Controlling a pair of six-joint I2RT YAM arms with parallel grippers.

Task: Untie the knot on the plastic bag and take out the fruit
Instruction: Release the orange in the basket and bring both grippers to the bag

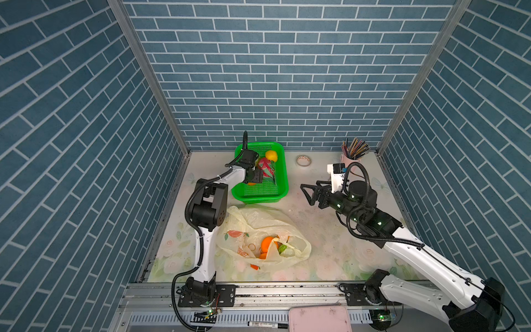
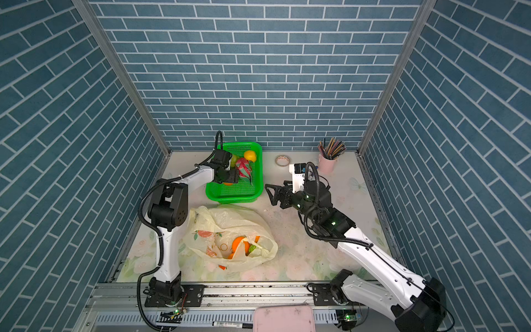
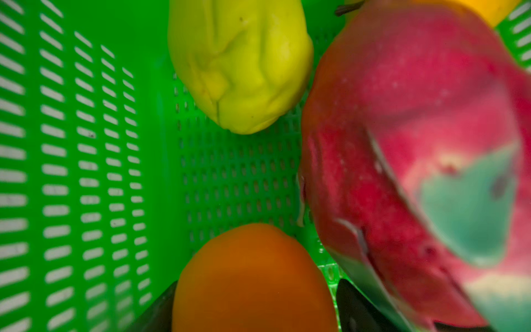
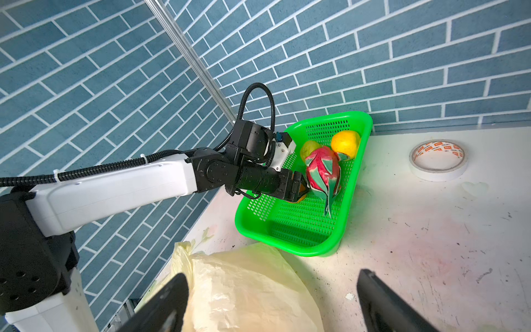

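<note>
The pale-yellow plastic bag [image 1: 258,227] [image 2: 227,221] lies crumpled on the table with its mouth open; the knot is not in view. Inside it show an orange [image 1: 268,243] and a green fruit [image 1: 283,248]. In the green basket [image 1: 260,198] [image 3: 71,143] lie a dragon fruit [image 1: 265,168] [image 3: 416,129], a yellow fruit [image 1: 271,155] and a yellow-green fruit [image 3: 238,63]. My left gripper [image 1: 255,179] [image 3: 257,284] is down in the basket, open, with an orange [image 3: 253,281] between its fingers and a gap beside one finger. My right gripper [image 1: 307,195] [image 4: 271,276] hovers open and empty to the right of the basket.
A tape roll [image 1: 303,160] and a pink cup of pencils [image 1: 352,156] stand at the back right. A pink tray [image 1: 319,319] and a marker [image 1: 267,324] lie on the front rail. Blue brick walls close in three sides.
</note>
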